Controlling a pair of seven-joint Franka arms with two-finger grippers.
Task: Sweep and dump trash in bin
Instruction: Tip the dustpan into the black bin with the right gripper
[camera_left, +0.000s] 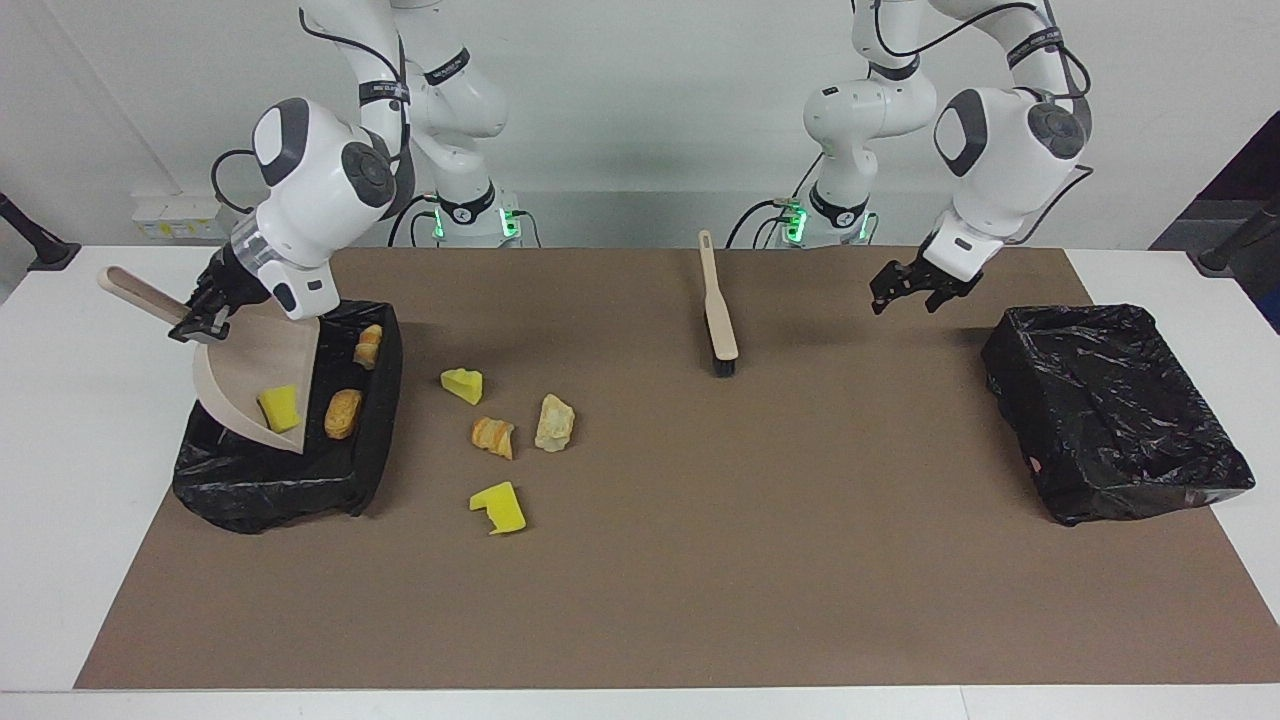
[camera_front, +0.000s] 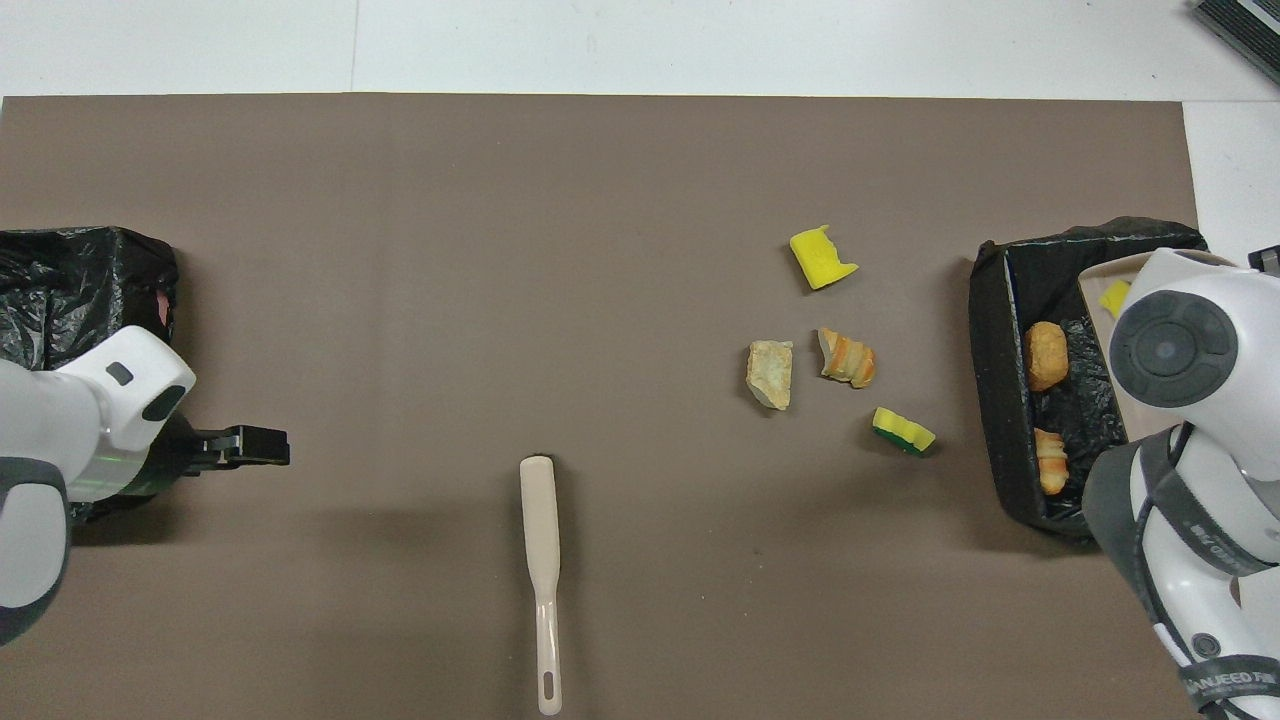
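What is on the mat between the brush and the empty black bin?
Nothing: in the facing view, bare brown mat lies between the beige hand brush and the empty black-lined bin. The left gripper hangs above that stretch.
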